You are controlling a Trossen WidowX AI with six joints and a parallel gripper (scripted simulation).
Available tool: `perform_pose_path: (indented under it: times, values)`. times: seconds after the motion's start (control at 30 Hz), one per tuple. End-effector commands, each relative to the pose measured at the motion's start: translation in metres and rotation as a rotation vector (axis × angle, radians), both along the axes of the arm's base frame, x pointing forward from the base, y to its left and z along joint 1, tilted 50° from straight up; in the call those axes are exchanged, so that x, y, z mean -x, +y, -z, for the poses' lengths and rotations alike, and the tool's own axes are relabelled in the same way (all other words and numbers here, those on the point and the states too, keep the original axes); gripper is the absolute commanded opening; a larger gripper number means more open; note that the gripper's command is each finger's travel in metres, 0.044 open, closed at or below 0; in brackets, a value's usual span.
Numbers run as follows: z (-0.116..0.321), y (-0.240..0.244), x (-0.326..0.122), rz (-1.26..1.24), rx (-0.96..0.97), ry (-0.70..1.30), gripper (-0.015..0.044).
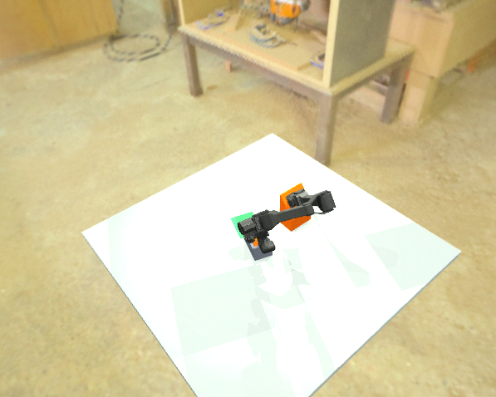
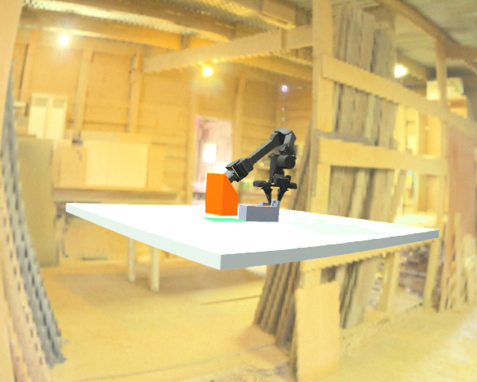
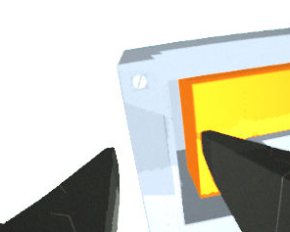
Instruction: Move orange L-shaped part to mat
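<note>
From where I stand the gripper (image 3: 161, 175) hangs low over one end of the grey tray (image 3: 146, 156), jaws part open with nothing between them, and the orange part (image 3: 251, 114) lies in its pocket, apparently flush. Going left to right in the wrist view: the left finger (image 3: 74, 214) sits off the tray over the white tabletop, the tray's rim runs through the gap, and the right finger (image 3: 257, 189) covers the near edge of the part. The worry, I'd say, is that split stance: coming down like this, the left finger could hit the tabletop or catch the rim before the right one bears on the part, so it never tips. Pressing too near the middle could also leave it flat. Much is hard to read: the part runs off the right edge, so I can't tell which end is under the jaws, nor whether the right finger touches it. In the top view the arm hides most of the tray, and only a corner of the green mat (image 1: 239, 223) shows.
</note>
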State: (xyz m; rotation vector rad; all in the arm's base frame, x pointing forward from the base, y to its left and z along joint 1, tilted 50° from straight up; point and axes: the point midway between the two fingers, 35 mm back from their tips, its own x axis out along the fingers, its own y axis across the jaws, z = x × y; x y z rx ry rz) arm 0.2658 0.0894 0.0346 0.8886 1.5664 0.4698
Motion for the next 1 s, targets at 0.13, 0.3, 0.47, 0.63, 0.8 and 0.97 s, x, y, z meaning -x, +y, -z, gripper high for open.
perform_pose_path:
  times: [0.13,0.3,0.47,0.63,0.8,0.97]
  values:
    - [0.008,0.009,0.001,0.001,-0.003,0.006,0.018]
    - [0.013,0.015,0.001,0.001,-0.003,0.006,0.018]
    - [0.018,0.021,0.001,0.001,-0.004,0.006,0.018]
    - [0.022,0.027,0.001,0.001,-0.005,0.006,0.018]
    - [0.019,0.027,-0.001,-0.004,-0.011,-0.007,0.018]
    - [0.019,0.027,-0.001,-0.004,-0.011,-0.007,0.018]
